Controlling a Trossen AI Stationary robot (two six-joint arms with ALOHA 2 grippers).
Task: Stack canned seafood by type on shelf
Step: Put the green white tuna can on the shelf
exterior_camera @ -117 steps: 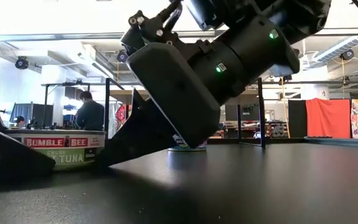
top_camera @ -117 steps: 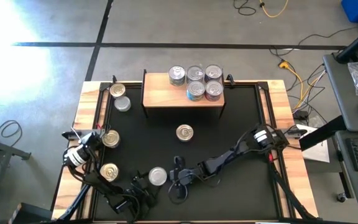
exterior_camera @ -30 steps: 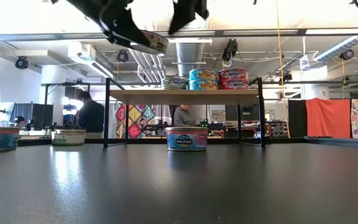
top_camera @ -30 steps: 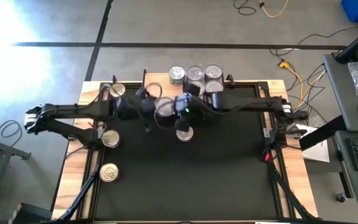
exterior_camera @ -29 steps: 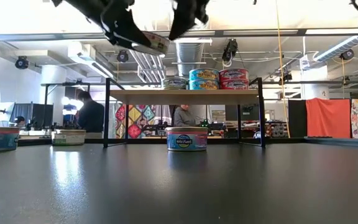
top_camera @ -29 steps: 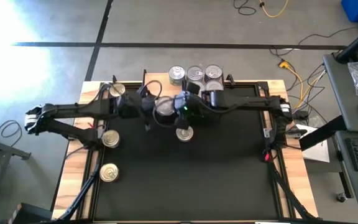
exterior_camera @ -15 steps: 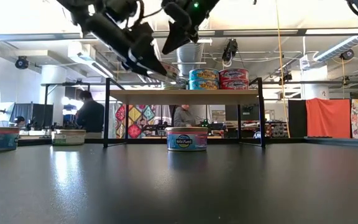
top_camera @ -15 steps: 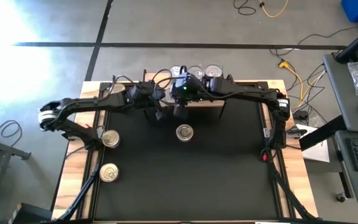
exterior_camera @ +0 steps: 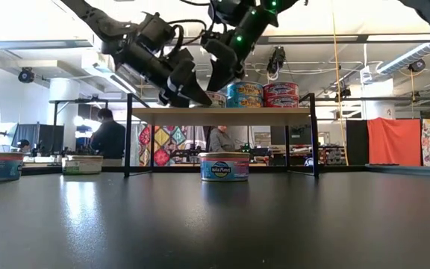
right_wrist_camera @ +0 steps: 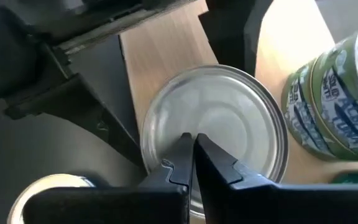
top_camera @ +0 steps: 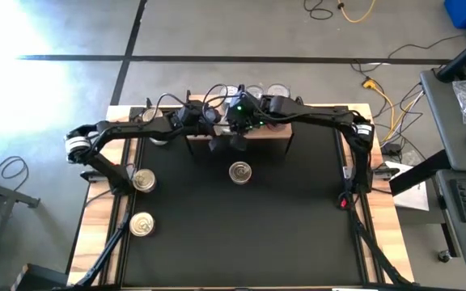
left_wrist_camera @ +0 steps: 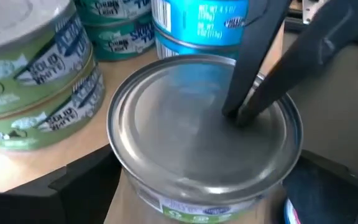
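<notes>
1. The left gripper (left_wrist_camera: pixel 204 205) held a silver-lidded can (left_wrist_camera: pixel 197 143) on the shelf (right_wrist_camera: pixel 166 50) beside stacked green cans (left_wrist_camera: pixel 36 81)
2. The right gripper (right_wrist_camera: pixel 191 144), fingers together, pressed on its lid

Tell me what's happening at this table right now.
Both arms are at the wooden shelf. The left gripper holds a silver-lidded can by its sides at the shelf, next to the green-labelled cans stacked there. The right gripper, shut, has its fingertips pressing down on that can's lid. One can sits on the black table in front of the shelf, and four more wait near the table's left edge.
</notes>
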